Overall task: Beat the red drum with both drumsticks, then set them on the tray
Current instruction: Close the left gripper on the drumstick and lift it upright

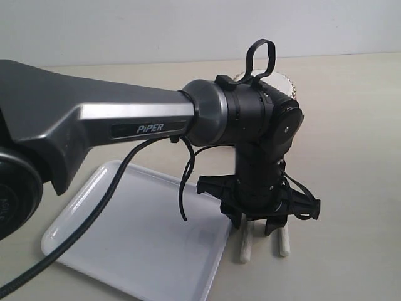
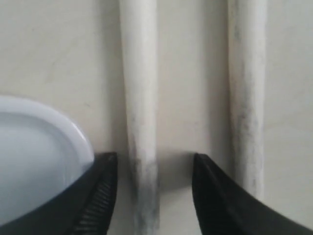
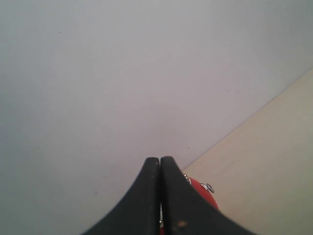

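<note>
Tray [image 1: 144, 251] on the table [image 1: 351, 157], drumsticks [image 1: 245, 249] side by side just right of it, drum [image 1: 287, 84] well behind them

The only readable marking is the white word "PiPER" [image 1: 149, 128], printed on a dark inset strip along the side of the left arm's grey forearm link [image 1: 94, 94]; faint raised lettering elsewhere is illegible.

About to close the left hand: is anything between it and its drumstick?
Nothing visible. That drumstick lies bare between the fingers of the open left hand; the other drumstick and the tray lie outside them.
</note>
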